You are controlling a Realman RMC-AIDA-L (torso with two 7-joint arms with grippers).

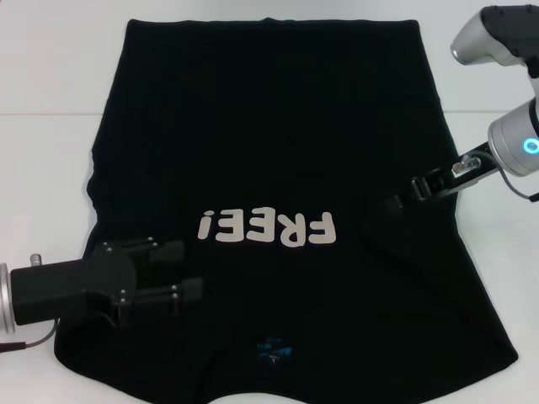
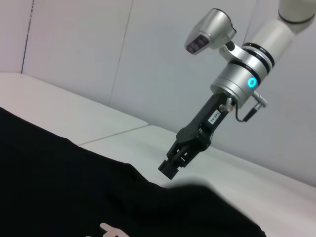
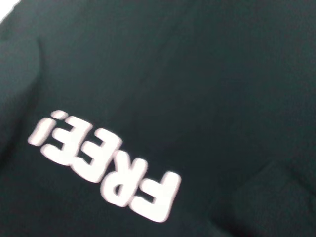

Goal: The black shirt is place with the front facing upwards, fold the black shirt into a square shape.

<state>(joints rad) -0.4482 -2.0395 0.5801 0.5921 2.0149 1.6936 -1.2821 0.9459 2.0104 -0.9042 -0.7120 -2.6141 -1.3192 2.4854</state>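
I have the black shirt (image 1: 278, 168) spread flat, lettering up, over most of the white tabletop (image 1: 50, 101), collar at the near edge, so both sides can be reached for folding. My left pincer (image 1: 187, 271) sits wide open over the near-left sleeve area, my right pincer (image 1: 394, 203) low at the shirt's right side; I cannot tell whether it is parted. The sleeves blend into the black cloth, and the collar is cut off.
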